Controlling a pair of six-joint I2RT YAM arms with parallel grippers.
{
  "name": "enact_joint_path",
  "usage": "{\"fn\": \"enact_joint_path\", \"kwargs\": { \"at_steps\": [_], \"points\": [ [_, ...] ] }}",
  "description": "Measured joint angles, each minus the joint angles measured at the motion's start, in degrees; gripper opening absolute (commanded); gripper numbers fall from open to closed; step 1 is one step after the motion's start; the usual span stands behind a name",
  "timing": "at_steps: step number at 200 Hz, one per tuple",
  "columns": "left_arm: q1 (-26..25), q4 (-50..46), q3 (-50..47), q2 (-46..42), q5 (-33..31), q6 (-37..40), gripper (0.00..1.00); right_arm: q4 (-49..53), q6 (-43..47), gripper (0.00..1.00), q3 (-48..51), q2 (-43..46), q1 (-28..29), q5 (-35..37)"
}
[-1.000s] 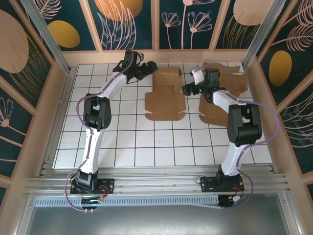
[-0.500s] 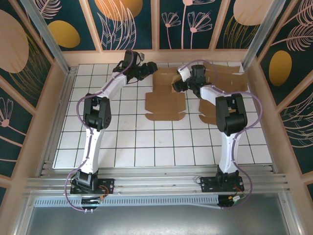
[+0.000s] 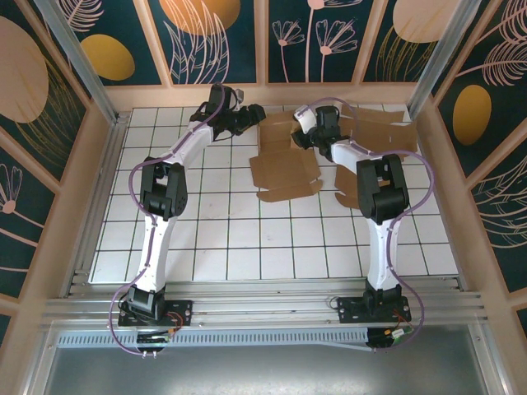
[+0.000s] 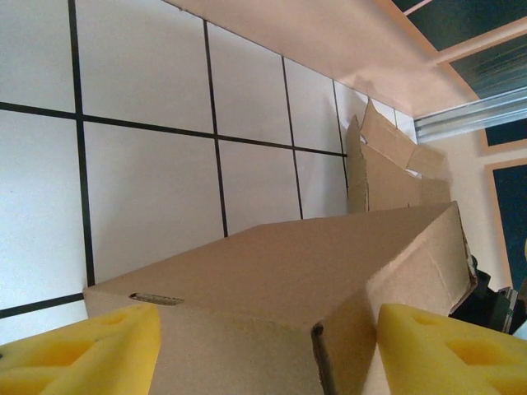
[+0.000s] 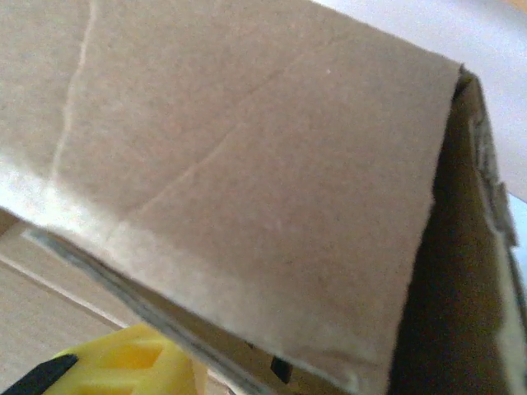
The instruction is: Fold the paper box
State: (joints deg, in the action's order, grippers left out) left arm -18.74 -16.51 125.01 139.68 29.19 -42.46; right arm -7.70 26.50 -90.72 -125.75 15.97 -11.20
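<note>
1. the brown, partly folded cardboard box (image 3: 284,169) lies at the far middle of the white tiled surface (image 3: 206,239), between the two arms; its near flaps lie flat; its far part stands raised.
2. the left fingers (image 4: 82,354), yellow, are at the box's far left corner; they stand wide apart, with a raised wall of the box running across the gap between them.
3. the right fingers (image 5: 132,362) are at the box's far right edge; one yellow finger sits just under a tilted panel's edge; whether they are apart or clamped on it i cannot tell.
4. loose brown cardboard sheets (image 3: 358,189) lie right of the box, partly under the right arm.
</note>
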Motion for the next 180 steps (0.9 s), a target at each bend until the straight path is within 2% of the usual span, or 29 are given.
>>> {"fn": "enact_joint_path", "kwargs": {
  "at_steps": [40, 96, 116, 134, 141, 166, 180],
  "points": [
    [-0.02, 1.6, -1.49, -0.33, 2.12, -2.32, 0.83, -1.11, -1.38, 0.24, 0.0, -0.11, 1.14, 3.67],
    [-0.02, 3.52, -2.43, -1.62, 2.67, -4.7, 0.86, -0.59, -3.43, 0.1, -2.99, -1.92, 1.29, 6.03],
    [-0.02, 3.96, -2.45, -1.75, 2.49, -5.25, 0.86, 1.11, -4.92, 0.11, -4.83, -2.64, 1.29, 6.51],
    [-0.02, 4.17, -2.45, -1.75, 2.49, -5.64, 0.83, 1.92, -6.03, 0.26, -5.05, -2.69, 1.31, 6.86],
    [-0.02, 4.35, -2.45, -1.75, 2.51, -5.75, 0.82, 2.1, -6.14, 0.27, -5.03, -2.71, 1.36, 7.15],
    [-0.02, 4.44, -2.62, -1.75, 2.51, -5.86, 0.79, 2.6, -6.38, 0.29, -5.05, -3.13, 1.64, 7.56],
    [-0.02, 4.44, -2.8, -1.75, 2.54, -5.88, 0.78, 3.23, -6.64, 0.23, -5.86, -4.15, 1.92, 8.07]
  ]
}}
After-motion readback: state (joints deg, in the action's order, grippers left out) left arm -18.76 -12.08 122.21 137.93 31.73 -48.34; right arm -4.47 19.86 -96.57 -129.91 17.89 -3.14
